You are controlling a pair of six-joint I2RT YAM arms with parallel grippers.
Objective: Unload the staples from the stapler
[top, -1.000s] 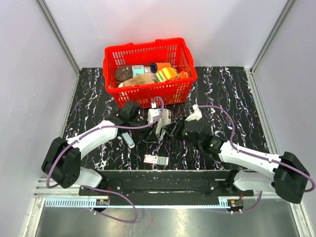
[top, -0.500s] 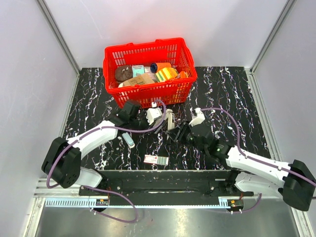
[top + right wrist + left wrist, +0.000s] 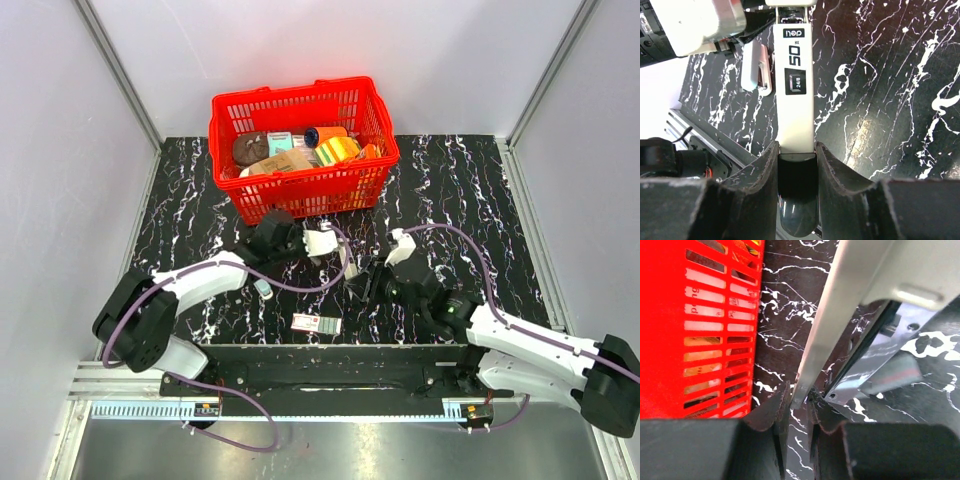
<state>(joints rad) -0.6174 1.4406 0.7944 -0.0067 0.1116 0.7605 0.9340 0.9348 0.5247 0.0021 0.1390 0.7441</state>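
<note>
Stapler (image 3: 798,95) mid-surface, near red basket (image 3: 300,190) — right fingers (image 3: 765,170) clamp its body, left fingers (image 3: 775,412) pinch its metal arm. Opening step; next — lever it open, w/ steady hold. Staples unseen.

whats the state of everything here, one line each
slim pale grey-silver stapler: hinged open, gripped at both ends
left claw: shut on the stapler's metal strip tip
right claw: shut on the stapler's body
red plastic basket: upright, filled with items
flat white-and-red box: lying flat, ungripped
</note>
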